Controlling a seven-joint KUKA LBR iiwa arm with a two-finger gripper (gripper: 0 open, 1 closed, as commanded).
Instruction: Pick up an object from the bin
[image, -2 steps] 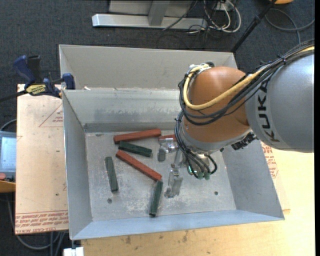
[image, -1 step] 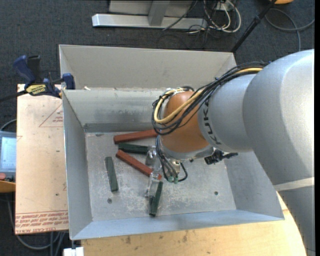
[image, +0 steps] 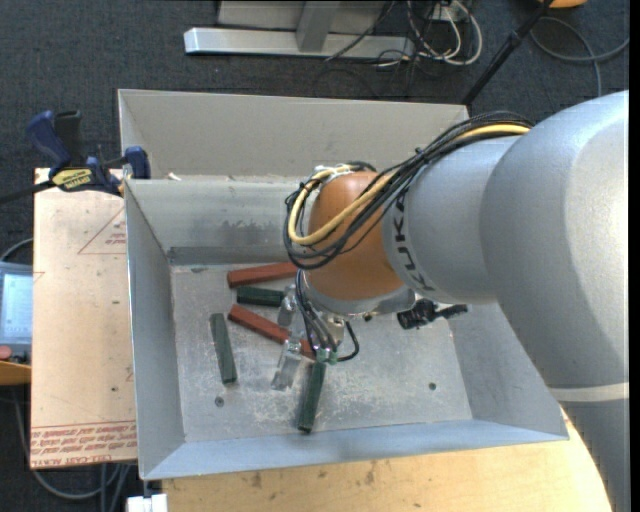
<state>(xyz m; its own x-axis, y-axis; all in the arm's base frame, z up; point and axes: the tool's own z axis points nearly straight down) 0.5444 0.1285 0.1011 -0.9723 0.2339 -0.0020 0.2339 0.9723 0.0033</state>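
Grey arm (image: 520, 230) over bin (image: 150, 300); end effector (image: 298, 360) low at centre, opening impossible to tell. Dark green stick (image: 309, 400) just beside, near front wall. Centre across stick's narrow width, avoid red stick (image: 258, 323).

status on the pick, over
Pincer down in bin middle, grip unclear. Green stick at its tip, pointing to front wall. Red stick crowds it on view's left.

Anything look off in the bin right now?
Nothing looks broken or spilled. Sticks lie loose at mixed angles: two red sticks, a green stick at left, and a dark green stick by the claw, its end near the bin's front wall. Pale scuffing on the floor looks like wear.
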